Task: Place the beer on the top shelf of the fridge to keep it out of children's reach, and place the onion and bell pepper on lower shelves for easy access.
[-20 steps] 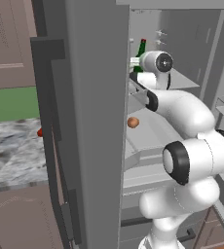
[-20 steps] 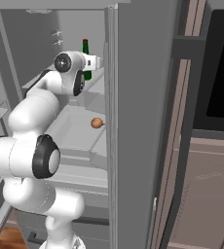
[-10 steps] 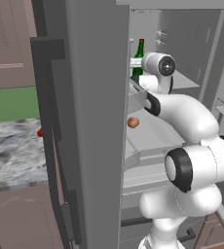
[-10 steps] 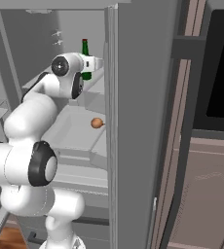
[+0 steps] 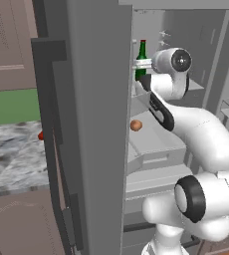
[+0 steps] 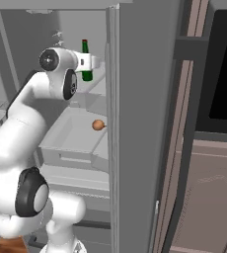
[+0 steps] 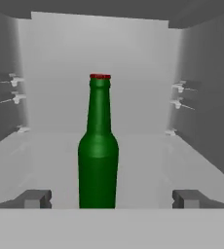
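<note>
Beer (image 7: 98, 160) upright on the top shelf (image 7: 148, 155), tool (image 7: 111, 198) spread wide around it.
Glass looks slick, rigid, breakable; I'd grip the wide lower body, not the slim neck.

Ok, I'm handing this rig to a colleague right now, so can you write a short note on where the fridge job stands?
Claw: open, fingers apart on either side of the beer, not gripping it.
Beer: upright on the top shelf of the fridge, red cap on.
Onion: on a lower shelf, the tray-like one with a raised front lip.
Bell pepper: outside the fridge on the marble counter, partly hidden by the fridge door.
Done: beer and onion placed.
Left: back the claw away from the bottle, fetch the bell pepper, put it on a lower shelf.
</note>
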